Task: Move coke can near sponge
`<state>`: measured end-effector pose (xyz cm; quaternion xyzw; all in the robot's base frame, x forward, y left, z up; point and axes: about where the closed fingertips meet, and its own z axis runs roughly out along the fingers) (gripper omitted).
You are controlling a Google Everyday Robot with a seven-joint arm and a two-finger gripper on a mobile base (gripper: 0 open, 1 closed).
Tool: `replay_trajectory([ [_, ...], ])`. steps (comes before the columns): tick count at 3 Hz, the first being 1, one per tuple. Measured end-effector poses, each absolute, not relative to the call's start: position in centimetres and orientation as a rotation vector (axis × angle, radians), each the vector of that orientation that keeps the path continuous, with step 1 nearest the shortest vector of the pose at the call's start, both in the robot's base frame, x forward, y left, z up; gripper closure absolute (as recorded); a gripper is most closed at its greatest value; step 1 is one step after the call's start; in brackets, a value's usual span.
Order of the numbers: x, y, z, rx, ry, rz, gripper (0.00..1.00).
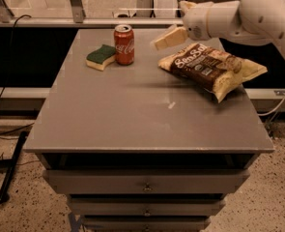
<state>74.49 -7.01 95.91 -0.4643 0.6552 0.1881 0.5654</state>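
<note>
So the coke can stands upright on the grey table, toward the far edge and a bit left of centre, with the sponge lying green side up right at its left side (touching or just about, hard to call from this angle). The gripper hangs above the far part of the table, to the right of the can and apart from it, holding nothing, with its jaws spread apart and the lower pale finger pointing down-left toward the can. Just below and right of it lies the chip bag, which takes up the far right of the top, its tail end sticking out past the right edge. From the can and the bag forward to the front edge there's a wide stretch of bare grey top, with only a small pale mark on it. The sponge sits well in from the left edge, and drawers run below the front lip.
</note>
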Motion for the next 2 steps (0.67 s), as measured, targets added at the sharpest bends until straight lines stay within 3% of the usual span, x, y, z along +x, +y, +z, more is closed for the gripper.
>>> replay_trajectory([
  [1, 72.4, -13.5, 100.8, -1.028, 1.466, 0.251, 0.00],
  [2, 72.1, -15.3, 101.0, -1.020, 1.463, 0.212, 0.00],
])
